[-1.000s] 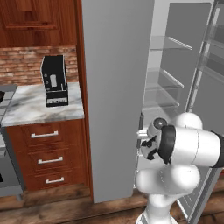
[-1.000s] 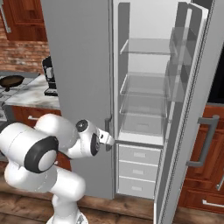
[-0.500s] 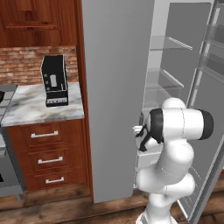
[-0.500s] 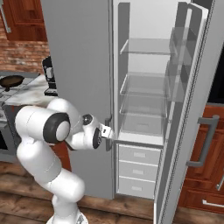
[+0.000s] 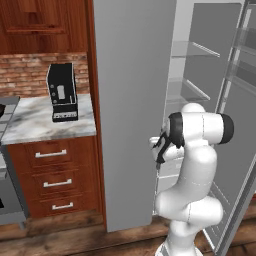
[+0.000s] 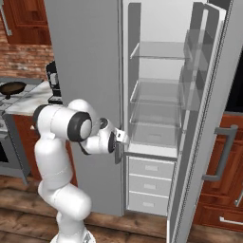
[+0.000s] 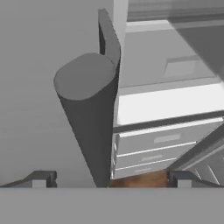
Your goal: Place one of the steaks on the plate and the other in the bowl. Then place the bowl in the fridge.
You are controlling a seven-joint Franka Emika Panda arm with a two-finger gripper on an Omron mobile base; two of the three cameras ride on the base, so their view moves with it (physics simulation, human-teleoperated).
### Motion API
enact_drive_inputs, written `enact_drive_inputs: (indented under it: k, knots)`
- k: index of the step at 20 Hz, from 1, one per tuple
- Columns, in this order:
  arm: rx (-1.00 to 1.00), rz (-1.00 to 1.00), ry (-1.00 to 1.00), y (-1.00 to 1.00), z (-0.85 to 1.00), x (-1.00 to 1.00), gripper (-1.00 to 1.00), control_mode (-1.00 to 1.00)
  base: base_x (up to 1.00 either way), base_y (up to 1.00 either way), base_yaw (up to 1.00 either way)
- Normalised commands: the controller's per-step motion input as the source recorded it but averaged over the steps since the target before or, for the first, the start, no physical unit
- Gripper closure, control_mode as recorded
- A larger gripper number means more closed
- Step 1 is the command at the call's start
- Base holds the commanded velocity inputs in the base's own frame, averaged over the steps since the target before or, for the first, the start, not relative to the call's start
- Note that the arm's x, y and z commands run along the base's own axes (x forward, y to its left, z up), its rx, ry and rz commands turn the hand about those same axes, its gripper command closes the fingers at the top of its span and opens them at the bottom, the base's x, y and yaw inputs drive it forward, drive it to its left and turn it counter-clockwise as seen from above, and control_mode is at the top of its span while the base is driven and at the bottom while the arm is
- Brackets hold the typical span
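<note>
- Since a second ago, the arm has straightened up, bringing the hand [image 7: 109,178] to the fridge [image 6: 90,71] door handle [image 7: 89,113].
- Fingers spread wide, released, with the handle between them.
- Fridge's right door stands open; its left door is closed beside the counter [image 5: 40,122].

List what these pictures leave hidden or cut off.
- Claw: in the base views, the arm's own wrist covers its fingertips.
- Fridge left compartment: the closed door covers its inside.
- Frying pan: cut by the left base view's left edge.
- Coffee machine buttons: too small to read.
</note>
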Motion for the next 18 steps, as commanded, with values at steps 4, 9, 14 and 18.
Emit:
enact_drive_inputs:
  k: [4,9,14,18]
  knots:
    - [0.0,0.0,-0.03,0.09,-0.26,0.46,-1.0,-1.0,0.0,0.0,0.0]
    - [0.0,0.0,-0.03,0.33,-0.27,0.41,-1.0,-1.0,0.0,0.0,0.0]
    - [0.0,0.0,-0.02,0.19,-0.29,0.43,-1.0,-1.0,0.0,0.0,0.0]
    - [0.0,0.0,0.0,0.13,-0.11,0.55,-1.0,-1.0,0.0,0.0,0.0]
